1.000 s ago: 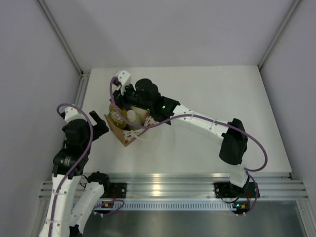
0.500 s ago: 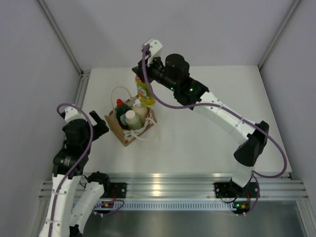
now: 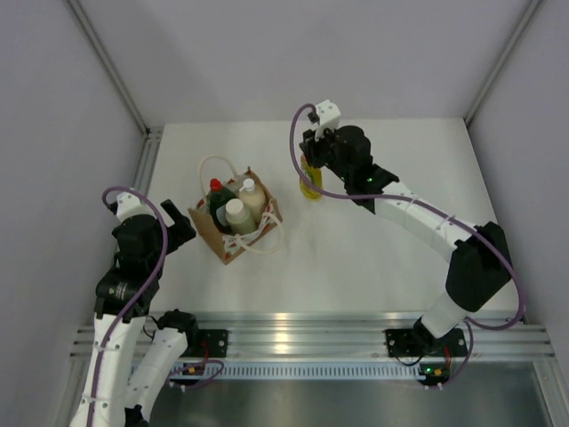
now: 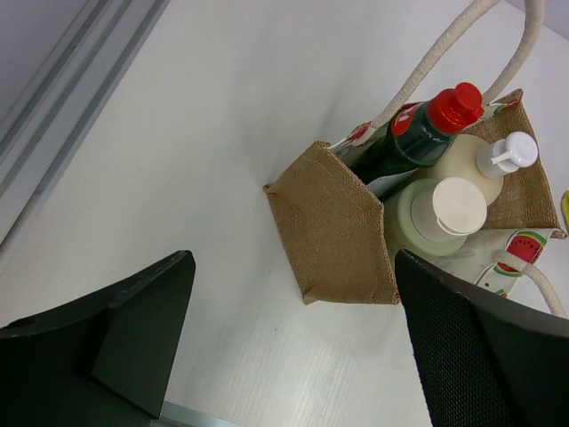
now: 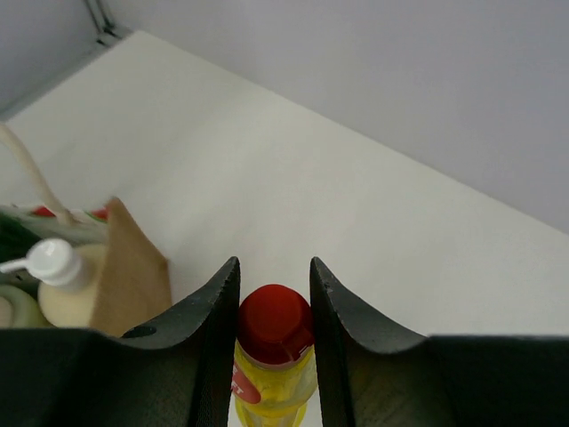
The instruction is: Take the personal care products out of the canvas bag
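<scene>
From above: the right gripper (image 3: 310,165) is clamped on the yellow bottle (image 3: 310,185) near its top. The bottle hangs upright over the table (image 3: 373,253), out of the bag (image 3: 207,231) and well to its right. Whether its base touches the table, I cannot tell. Three sit in the bag, packed close: the green bottle (image 3: 215,190), the cylinder (image 3: 235,213) and the pump bottle (image 3: 250,189). The left gripper (image 3: 178,233) sits left of the bag, near but apart.

Left wrist: the fingers (image 4: 142,329) are spread wide, holding nothing, with the bag's brown end wall (image 4: 333,222) beyond them. Over the rim show the green bottle (image 4: 404,147), the cylinder's white cap (image 4: 458,206) and the pump bottle (image 4: 502,156). A rope handle (image 4: 444,55) arcs up behind.

Right wrist: the fingers (image 5: 218,329) pinch narrow on the yellow bottle (image 5: 276,382), one on each side of its red cap (image 5: 274,320). At left, a corner of the bag (image 5: 133,276) and the pump bottle (image 5: 53,267).
</scene>
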You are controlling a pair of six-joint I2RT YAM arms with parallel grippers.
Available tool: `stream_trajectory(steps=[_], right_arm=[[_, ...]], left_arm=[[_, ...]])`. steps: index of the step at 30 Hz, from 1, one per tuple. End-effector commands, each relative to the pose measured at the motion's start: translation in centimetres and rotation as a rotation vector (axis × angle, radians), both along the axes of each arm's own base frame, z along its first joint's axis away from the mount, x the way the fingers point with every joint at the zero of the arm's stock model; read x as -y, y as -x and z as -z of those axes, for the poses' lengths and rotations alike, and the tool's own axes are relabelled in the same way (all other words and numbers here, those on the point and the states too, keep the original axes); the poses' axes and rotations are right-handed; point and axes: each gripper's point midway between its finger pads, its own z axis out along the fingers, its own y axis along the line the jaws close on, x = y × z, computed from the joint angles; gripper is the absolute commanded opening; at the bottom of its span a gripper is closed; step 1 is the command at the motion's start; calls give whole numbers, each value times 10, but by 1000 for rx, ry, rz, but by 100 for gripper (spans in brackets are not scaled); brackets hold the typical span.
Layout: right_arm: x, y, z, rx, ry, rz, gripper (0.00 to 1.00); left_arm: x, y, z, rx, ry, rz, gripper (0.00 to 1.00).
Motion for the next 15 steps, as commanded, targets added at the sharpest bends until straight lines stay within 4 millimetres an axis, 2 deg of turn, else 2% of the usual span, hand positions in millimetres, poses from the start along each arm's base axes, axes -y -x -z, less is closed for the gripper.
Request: stream_trajectory(steps=[1, 4, 5, 7, 8, 10, 11, 15], right_arm=[[31, -4, -96, 270, -242, 71, 0], [38, -11, -70, 254, -229, 92, 0], [40, -12, -54, 233, -214, 99, 0], [45, -12, -49, 240, -223, 111, 0], [47, -11, -36, 225, -215, 116, 0], [50, -11, -33, 237, -229, 119, 0], [52, -10, -24, 227, -227, 124, 0], [60, -17, -7, 192, -263, 151, 0]], left_arm=[[1, -7, -9, 45, 8, -4, 98], [1, -7, -9, 45, 8, -4, 98], [1, -7, -9, 47, 9, -4, 98], [1, -7, -9, 47, 9, -4, 98], [1, -7, -9, 45, 8, -4, 98], [1, -7, -8, 44, 9, -3, 98], [1, -7, -8, 44, 9, -3, 98], [1, -7, -8, 42, 9, -3, 98]])
